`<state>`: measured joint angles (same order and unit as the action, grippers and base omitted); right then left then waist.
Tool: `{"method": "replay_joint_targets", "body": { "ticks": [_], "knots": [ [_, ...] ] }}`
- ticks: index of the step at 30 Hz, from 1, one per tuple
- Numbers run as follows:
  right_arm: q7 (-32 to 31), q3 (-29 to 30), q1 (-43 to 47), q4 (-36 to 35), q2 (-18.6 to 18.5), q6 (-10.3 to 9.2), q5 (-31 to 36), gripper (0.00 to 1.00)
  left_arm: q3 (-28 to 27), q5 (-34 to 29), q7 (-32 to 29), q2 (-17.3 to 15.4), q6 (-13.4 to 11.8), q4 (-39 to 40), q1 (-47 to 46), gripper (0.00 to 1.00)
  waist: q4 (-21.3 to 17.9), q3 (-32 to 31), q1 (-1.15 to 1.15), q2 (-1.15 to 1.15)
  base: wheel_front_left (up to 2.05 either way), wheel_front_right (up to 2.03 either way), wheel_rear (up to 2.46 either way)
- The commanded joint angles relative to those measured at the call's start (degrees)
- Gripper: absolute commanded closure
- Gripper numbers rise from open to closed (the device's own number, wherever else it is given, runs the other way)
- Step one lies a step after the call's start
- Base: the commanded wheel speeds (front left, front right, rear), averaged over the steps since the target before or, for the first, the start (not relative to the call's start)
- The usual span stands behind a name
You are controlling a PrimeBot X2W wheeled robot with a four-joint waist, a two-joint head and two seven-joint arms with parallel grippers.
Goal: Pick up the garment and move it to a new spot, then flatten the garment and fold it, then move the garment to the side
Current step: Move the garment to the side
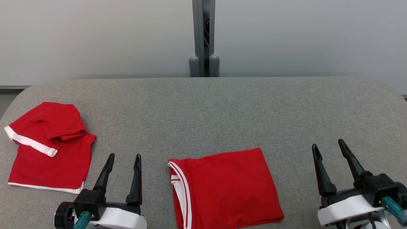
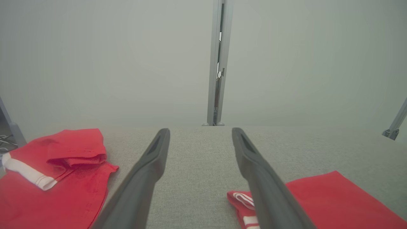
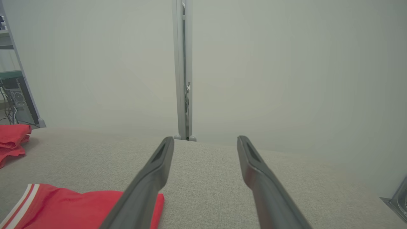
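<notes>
A red garment [image 1: 224, 187] with white trim lies folded into a neat rectangle near the table's front middle; it also appears as red cloth [image 2: 334, 200] in the left wrist view and as a red corner [image 3: 76, 208] in the right wrist view. A second red garment [image 1: 47, 148] with white-edged sleeves lies crumpled at the far left, seen too as a rumpled heap [image 2: 57, 171]. My left gripper [image 1: 124, 156] stands open between the two garments, touching neither. My right gripper [image 1: 328, 144] is open over bare table right of the folded garment.
The grey fabric table [image 1: 222, 108] has rounded far corners and runs up to a pale wall with a grey vertical post [image 1: 203, 38] at its middle. Bare cloth surface stretches across the middle and right.
</notes>
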<state>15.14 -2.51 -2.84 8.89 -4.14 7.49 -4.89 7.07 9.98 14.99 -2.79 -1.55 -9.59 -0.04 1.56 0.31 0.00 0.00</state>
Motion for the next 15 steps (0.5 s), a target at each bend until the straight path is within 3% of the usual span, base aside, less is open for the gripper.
{"method": "replay_joint_targets", "body": {
  "ticks": [1,7,15],
  "knots": [
    [0.0,-0.1,0.6,0.4,-0.2,0.01,0.3,0.0,-0.1,-0.3,0.2,-0.2,-0.1,0.3,0.6,0.0,0.1,0.0,0.0,0.0,0.0,0.0,0.0],
    [0.0,-2.1,-0.3,3.1,-0.9,0.01,-1.7,0.0,0.4,-0.4,0.2,-0.2,0.5,0.0,0.3,0.0,1.0,0.4,0.0,0.0,0.0,0.0,0.0],
    [-0.7,-14.0,-5.0,16.1,-5.8,0.0,-15.7,0.0,1.0,-1.0,0.2,-0.2,1.4,-1.6,-1.1,0.0,3.0,2.7,0.0,0.0,0.0,0.0,0.0]
  ]
}}
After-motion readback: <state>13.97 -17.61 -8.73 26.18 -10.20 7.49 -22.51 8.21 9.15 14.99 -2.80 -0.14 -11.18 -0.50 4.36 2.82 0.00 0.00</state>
